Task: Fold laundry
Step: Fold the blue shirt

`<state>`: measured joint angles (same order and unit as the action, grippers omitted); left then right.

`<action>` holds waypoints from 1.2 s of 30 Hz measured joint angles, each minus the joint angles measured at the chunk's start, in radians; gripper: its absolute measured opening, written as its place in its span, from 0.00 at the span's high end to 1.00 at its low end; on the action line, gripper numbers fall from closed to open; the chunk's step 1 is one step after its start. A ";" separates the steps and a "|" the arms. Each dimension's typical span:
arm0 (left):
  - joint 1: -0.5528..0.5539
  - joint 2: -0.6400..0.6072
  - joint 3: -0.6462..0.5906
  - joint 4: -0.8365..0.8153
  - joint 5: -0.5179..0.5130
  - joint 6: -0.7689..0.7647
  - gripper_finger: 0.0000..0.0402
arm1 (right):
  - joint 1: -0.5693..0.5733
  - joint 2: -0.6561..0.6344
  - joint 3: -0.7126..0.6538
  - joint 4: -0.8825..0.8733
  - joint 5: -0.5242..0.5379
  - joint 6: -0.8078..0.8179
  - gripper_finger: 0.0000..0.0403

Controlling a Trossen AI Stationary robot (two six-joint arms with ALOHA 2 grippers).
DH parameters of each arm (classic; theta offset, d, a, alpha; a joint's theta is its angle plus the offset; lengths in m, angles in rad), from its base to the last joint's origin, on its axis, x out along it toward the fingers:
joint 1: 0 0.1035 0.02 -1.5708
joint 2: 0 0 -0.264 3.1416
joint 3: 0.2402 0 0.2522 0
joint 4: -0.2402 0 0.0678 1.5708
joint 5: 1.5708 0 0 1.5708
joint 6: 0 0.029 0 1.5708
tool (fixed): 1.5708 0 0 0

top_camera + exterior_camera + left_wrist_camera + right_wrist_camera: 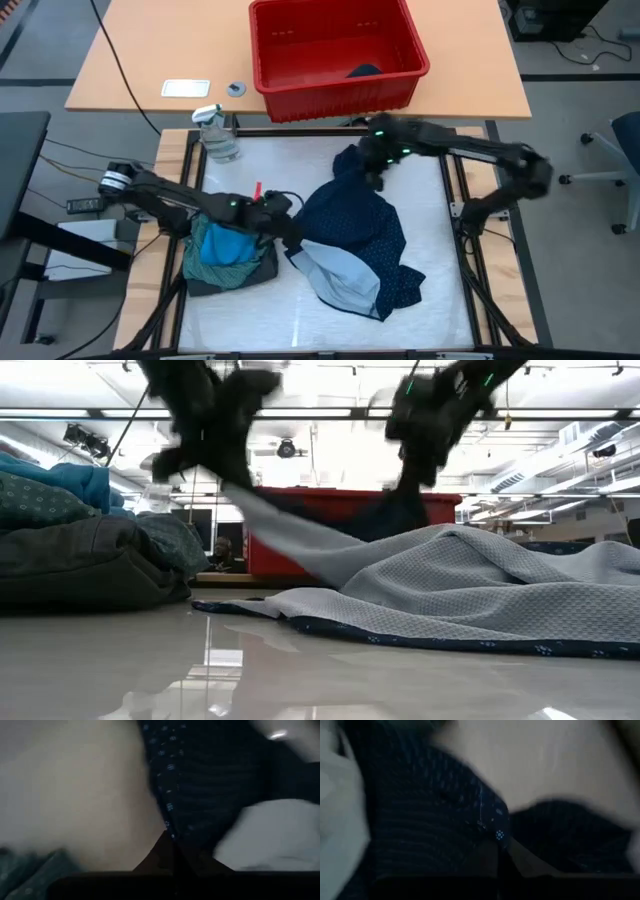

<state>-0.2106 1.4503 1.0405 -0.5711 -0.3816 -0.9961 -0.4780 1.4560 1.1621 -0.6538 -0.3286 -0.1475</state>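
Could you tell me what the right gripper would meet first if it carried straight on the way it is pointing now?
Most likely the navy dotted garment itself: the right gripper is shut on its far edge, and its wrist view is filled with that cloth. Beyond it lies the table, though depth is hard to judge.

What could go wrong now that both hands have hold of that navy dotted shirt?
The left hand and right hand pinch only edges of the navy dotted shirt, which is bunched with its pale lining turned out; lifting may carry the creases into the fold, or an edge may slip free. The left arm also reaches across the folded pile, so pulling could drag it apart. The spray bottle stands at the table corner and could be knocked over.
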 joint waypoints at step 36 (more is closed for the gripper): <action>-0.194 -0.153 0.636 0.316 -0.140 0.915 1.00 | 0.149 -0.526 0.474 0.006 -0.375 0.073 0.99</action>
<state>-0.4043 1.2974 1.6760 -0.2555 -0.5214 -0.0815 -0.3288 0.9301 1.6366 -0.6478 -0.7040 -0.0742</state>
